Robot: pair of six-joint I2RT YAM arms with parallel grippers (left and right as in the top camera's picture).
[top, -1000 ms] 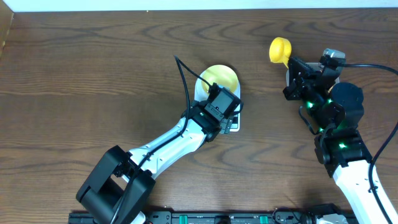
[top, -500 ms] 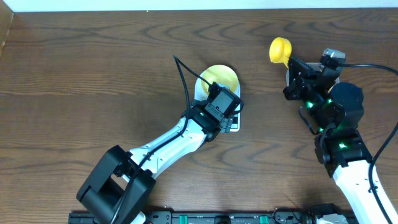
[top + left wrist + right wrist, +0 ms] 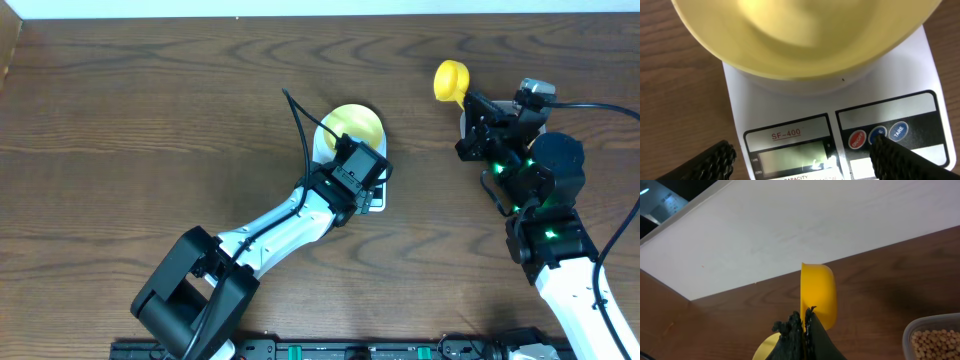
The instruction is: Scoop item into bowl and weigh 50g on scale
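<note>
The pale yellow bowl (image 3: pixel 354 124) stands on the white scale (image 3: pixel 321 142). In the left wrist view the bowl (image 3: pixel 805 40) looks blurred and no beans show in it. My left gripper (image 3: pixel 368 188) is open low over the display end of the scale (image 3: pixel 790 100). Its fingers (image 3: pixel 805 160) straddle the LCD, and the right fingertip is at the blue middle button. My right gripper (image 3: pixel 468 104) is shut on the handle of the yellow scoop (image 3: pixel 450 78), held up off the table. The scoop (image 3: pixel 818 295) stands edge-on above the shut fingers (image 3: pixel 805 322). The beans (image 3: pixel 936 340) lie in a clear tub.
The clear tub (image 3: pixel 907 330) sits at the lower right of the right wrist view; overhead it is mostly hidden under the right arm. A white wall (image 3: pixel 790 225) runs along the table's far edge. Dark wooden table (image 3: pixel 150 120) spreads to the left.
The left arm's base end has shifted very slightly. Both grippers, the bowl and the scoop stay where they were.
</note>
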